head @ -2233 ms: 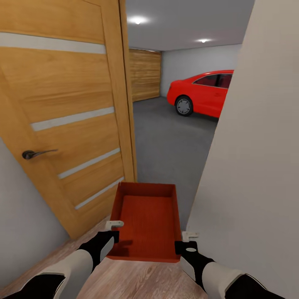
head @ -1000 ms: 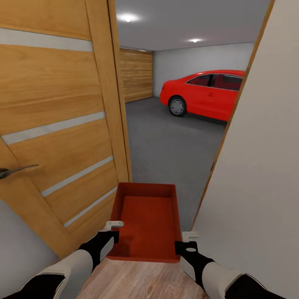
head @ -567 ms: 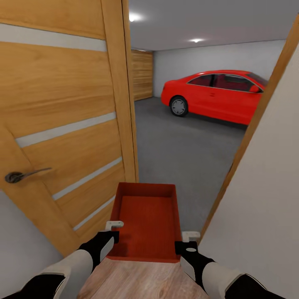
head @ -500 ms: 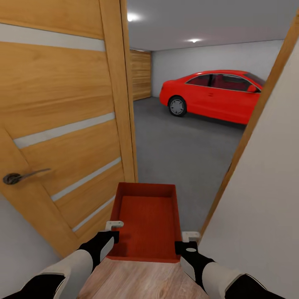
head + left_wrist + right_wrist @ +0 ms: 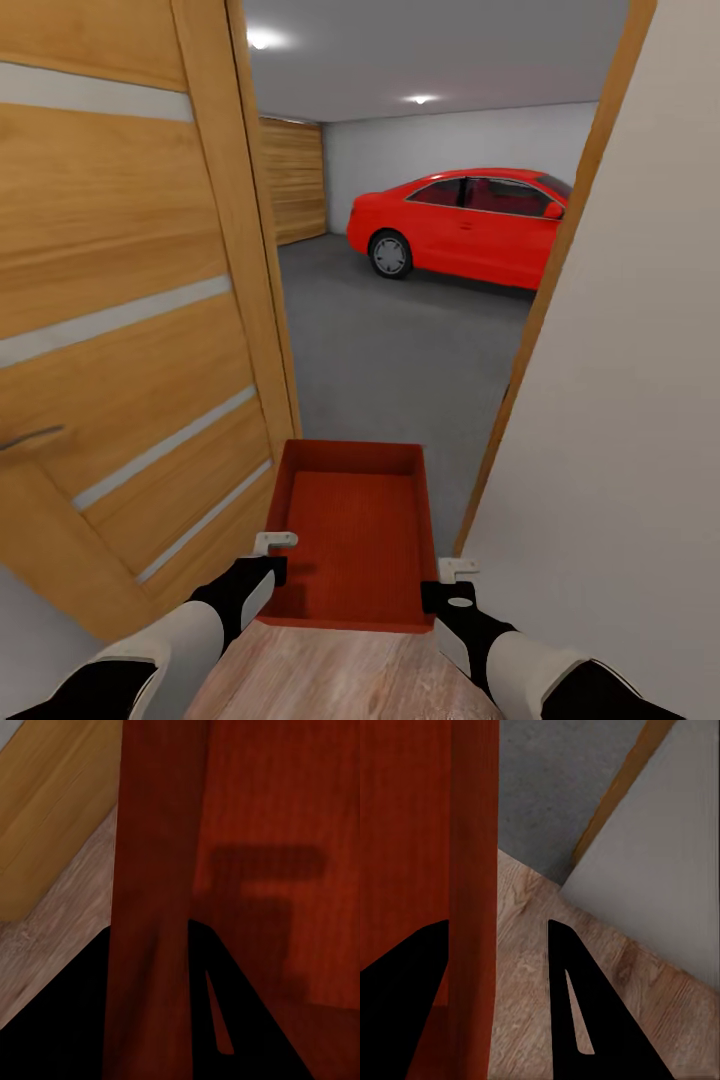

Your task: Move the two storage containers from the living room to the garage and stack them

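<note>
Orange-red bin was carried level in doorway, long axis pointing straight ahead toward garage, open side up. Left fingers were clamped on its left wall, right fingers on its right wall, both near rear corners. Wooden door stood open on left; grey concrete floor and red car lay ahead.
</note>
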{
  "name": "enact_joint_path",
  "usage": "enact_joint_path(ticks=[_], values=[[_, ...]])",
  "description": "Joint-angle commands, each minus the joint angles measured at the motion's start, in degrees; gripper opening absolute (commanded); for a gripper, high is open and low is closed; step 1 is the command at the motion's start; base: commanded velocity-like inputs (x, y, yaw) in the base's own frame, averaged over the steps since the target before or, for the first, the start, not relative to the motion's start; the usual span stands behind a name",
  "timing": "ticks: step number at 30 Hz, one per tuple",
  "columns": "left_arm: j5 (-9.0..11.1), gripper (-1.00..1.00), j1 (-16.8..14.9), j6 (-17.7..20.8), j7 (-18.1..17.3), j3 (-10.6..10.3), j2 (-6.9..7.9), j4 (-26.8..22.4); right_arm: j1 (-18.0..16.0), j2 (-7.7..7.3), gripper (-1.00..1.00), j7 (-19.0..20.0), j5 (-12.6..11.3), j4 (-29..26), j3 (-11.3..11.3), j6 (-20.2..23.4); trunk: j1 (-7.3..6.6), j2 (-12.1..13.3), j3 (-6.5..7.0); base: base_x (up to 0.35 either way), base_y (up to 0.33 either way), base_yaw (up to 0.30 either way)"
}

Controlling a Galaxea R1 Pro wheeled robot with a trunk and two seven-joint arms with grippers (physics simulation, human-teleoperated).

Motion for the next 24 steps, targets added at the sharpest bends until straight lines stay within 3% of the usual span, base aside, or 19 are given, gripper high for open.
enact_joint_path(ticks=[1, 6, 24], values=[[0.8, -1.00, 0.0, 0.4, 0.3, -0.4, -0.02, 0.1, -0.1, 0.02, -1.00, -0.2, 0.0, -0.7, -0.1, -0.3, 0.03, -0.1, -0.11, 0.000, 0.000, -0.155], [0.8, -1.00, 0.0, 0.4, 0.2, -0.4, -0.02, 0.1, -0.1, 0.03, -1.00, -0.2, 0.0, -0.7, -0.1, -0.3, 0.03, -0.1, -0.11, 0.025, 0.163, -0.041], [0.8, -1.00, 0.0, 0.4, 0.2, -0.4, -0.02, 0.1, -0.1, 0.03, -1.00, -0.2, 0.0, -0.7, -0.1, -0.3, 0.03, -0.1, -0.07, 0.068, 0.306, -0.019]])
